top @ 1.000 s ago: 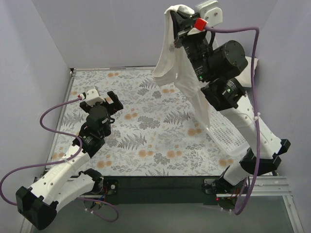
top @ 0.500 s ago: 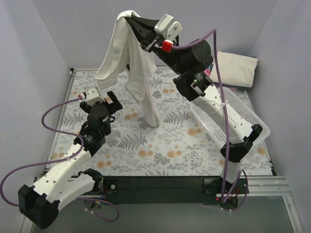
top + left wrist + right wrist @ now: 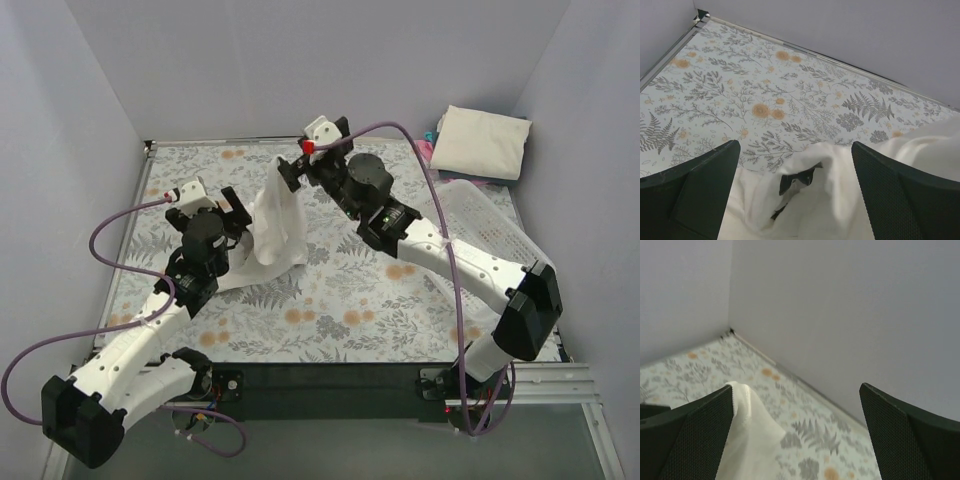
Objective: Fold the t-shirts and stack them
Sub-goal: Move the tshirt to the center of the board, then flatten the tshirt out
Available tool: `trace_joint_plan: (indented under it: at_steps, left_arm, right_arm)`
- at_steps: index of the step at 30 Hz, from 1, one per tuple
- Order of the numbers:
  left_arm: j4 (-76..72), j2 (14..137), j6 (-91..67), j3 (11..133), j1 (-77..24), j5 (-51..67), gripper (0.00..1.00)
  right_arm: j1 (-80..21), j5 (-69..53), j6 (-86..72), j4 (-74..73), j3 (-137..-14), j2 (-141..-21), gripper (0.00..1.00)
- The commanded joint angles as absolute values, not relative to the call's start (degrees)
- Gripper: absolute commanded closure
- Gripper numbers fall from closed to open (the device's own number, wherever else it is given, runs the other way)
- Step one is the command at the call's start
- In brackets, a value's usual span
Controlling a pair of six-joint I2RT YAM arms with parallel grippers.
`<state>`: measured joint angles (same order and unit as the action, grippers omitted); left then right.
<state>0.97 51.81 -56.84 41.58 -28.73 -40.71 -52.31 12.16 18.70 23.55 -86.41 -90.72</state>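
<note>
A white t-shirt stands in a crumpled heap on the flowered table, left of centre. Its top edge still hangs against one finger of my right gripper, whose jaws are wide open. In the right wrist view the t-shirt leans on the left finger, and the rest of the gap in the gripper is bare. My left gripper is open right beside the heap. In the left wrist view the t-shirt, with a small dark print, lies between that gripper's fingers.
A folded cream t-shirt lies in the back right corner on pink and blue folded ones. A white lattice basket stands along the right side, partly under the right arm. Walls close in the table at the back and on both sides.
The right arm swung down and to the left from high up, carrying the t-shirt. Its jaws have opened, and the t-shirt has slumped onto the table by the left gripper. The left arm stayed put.
</note>
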Motion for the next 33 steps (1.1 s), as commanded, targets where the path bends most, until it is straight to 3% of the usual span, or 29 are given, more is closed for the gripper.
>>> trace_joint_plan:
  at_steps: [1,5,6,10,14,15,26,33]
  left_arm:
    - [0.4,52.9,-57.0,41.3,-28.1,-39.8,0.14]
    - [0.4,53.9,-57.7,41.2,-27.9,-38.9,0.14]
    - [-1.2,54.4,-57.9,41.2,-27.9,-38.6,0.13]
    - [-0.8,56.7,-58.1,41.7,-27.9,-38.3,0.14]
    - [-0.7,58.7,-58.3,42.1,-27.9,-38.7,0.14]
    - [-1.0,59.3,-58.3,42.2,-27.9,-38.3,0.13]
    - [-2.1,64.1,-59.6,42.7,-27.9,-35.2,0.14]
    - [-4.1,71.4,-63.6,43.7,-30.5,-30.5,0.2]
  right_arm:
    - [-50.6,29.3,12.2,23.7,-77.7,-84.7,0.02]
    - [-44.1,25.8,3.3,21.9,-65.5,-83.9,0.02]
    - [-41.9,20.2,1.0,21.6,-62.9,-84.3,0.03]
    - [-33.2,11.6,-3.3,21.4,-60.5,-87.0,0.08]
    - [-31.2,3.9,-3.0,21.4,-61.7,-92.0,0.08]
    - [-30.9,2.8,-3.6,21.2,-62.1,-93.8,0.12]
    - [-30.4,1.1,-9.0,20.0,-60.1,-101.2,0.11]
    - [-28.6,5.4,-11.0,18.3,-57.4,-102.6,0.1]
